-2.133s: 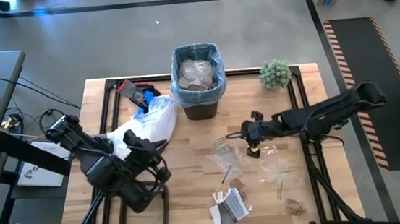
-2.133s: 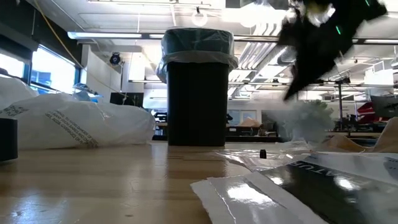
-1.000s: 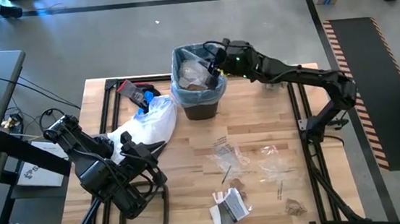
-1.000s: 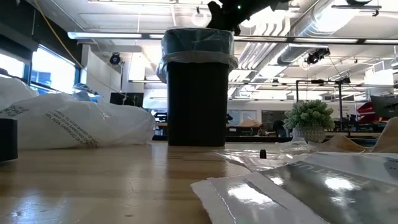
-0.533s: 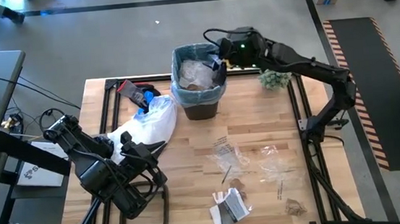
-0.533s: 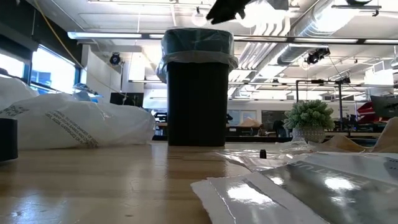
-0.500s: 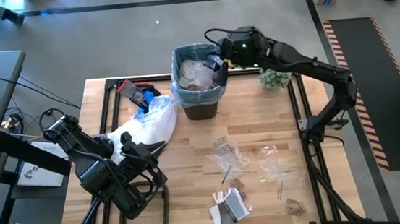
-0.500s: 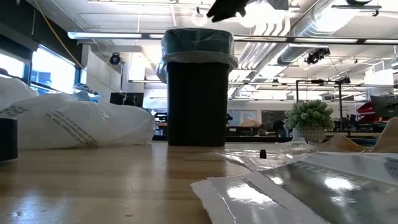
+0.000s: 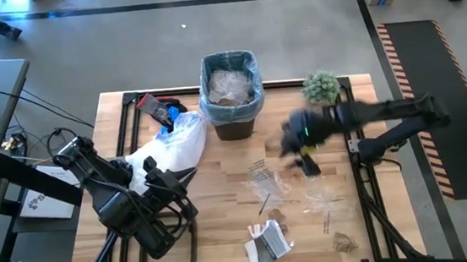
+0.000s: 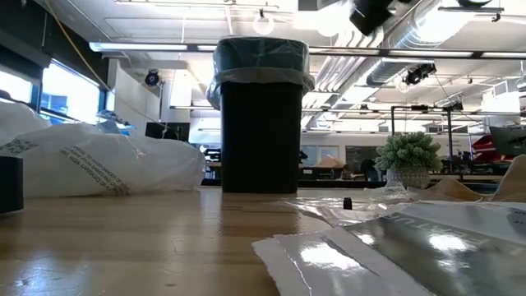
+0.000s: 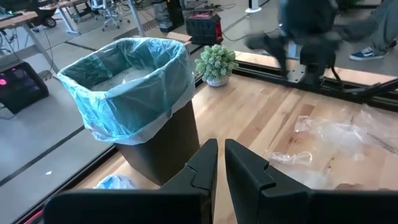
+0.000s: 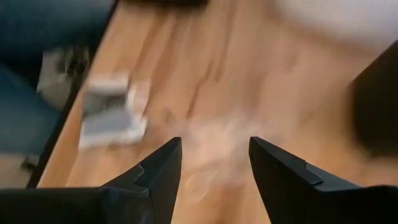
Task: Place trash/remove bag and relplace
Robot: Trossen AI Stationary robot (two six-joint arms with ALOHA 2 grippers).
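Light-blue plastic lines the dark bin [image 9: 232,106] that stands in the upper middle of the overhead picture, and this bag [image 9: 229,64] is folded out over the bin's rim with crumpled clear wrapping lying inside it. On the wooden table [image 9: 223,200], loose trash [image 9: 264,179] is scattered through the lower right of the overhead frame: clear wrappers near the centre, a black-and-white packet [image 9: 269,243] low in the middle, and a brown scrap [image 9: 341,242] toward the lower right corner. A small green plant [image 9: 321,87] sits right of the bin. A whiter plastic bag [image 9: 171,142] lies left of the bin.

The right gripper [image 9: 303,152] shows blurred right of centre in the overhead frame, above the wrappers; in its wrist picture its fingers [image 12: 163,171] stand apart with nothing between them. The left gripper [image 11: 221,163] waits at the lower left of the overhead picture, its fingers together and empty, facing the bin.
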